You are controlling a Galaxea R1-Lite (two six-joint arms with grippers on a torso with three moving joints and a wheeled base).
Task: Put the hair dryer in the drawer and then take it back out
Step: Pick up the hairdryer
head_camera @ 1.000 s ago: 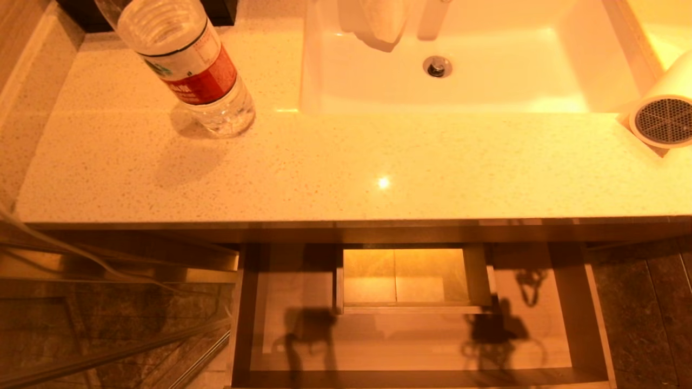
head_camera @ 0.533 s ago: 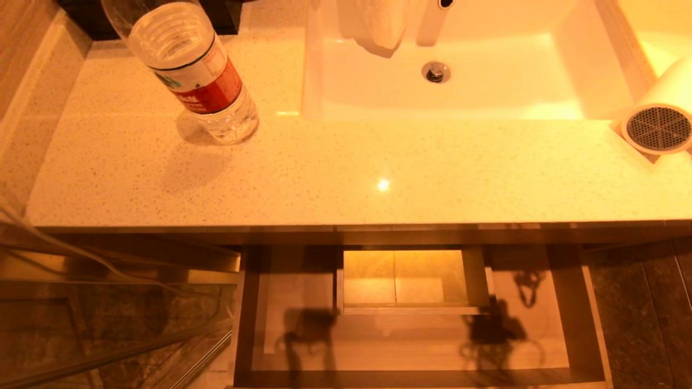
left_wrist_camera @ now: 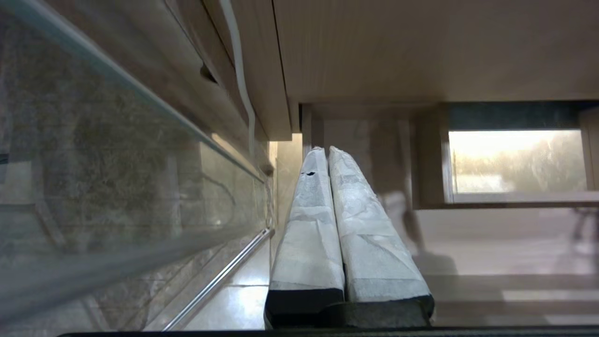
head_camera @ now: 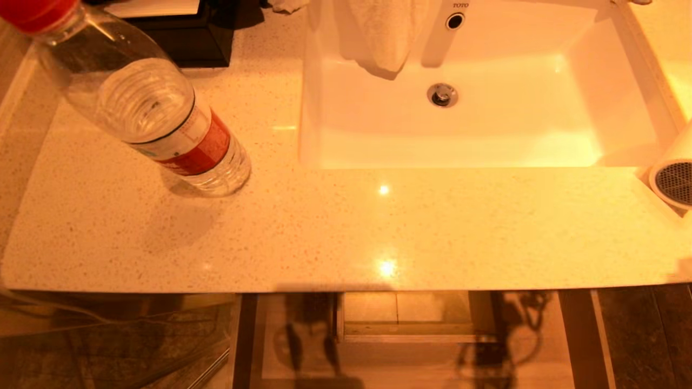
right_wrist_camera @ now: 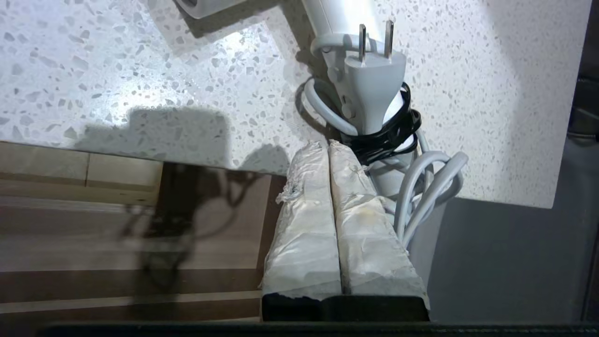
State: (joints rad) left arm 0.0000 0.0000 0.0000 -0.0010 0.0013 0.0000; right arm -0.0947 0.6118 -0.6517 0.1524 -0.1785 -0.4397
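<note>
Bottle (head_camera: 162, 124), sink (head_camera: 324, 146) and towel (head_camera: 386, 32) around countertop (head_camera: 351, 227).

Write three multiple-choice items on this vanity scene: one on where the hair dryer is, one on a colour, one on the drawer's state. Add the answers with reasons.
1. Where is the hair dryer?
A. In the sink
B. On the countertop at its right end
C. Inside the drawer

2. What colour is the cap of the water bottle?
A. Red
B. Blue
C. Green

3. What state is the drawer in?
A. Shut flush
B. Pulled open with nothing in the part that shows
C. Open with a towel inside

Answers: 1 B, its mesh grille shows on the countertop right of the sink. 2 A, the cap at the head view's top left corner is red. 3 B, its floor shows below the counter edge with only shadows on it.
</note>
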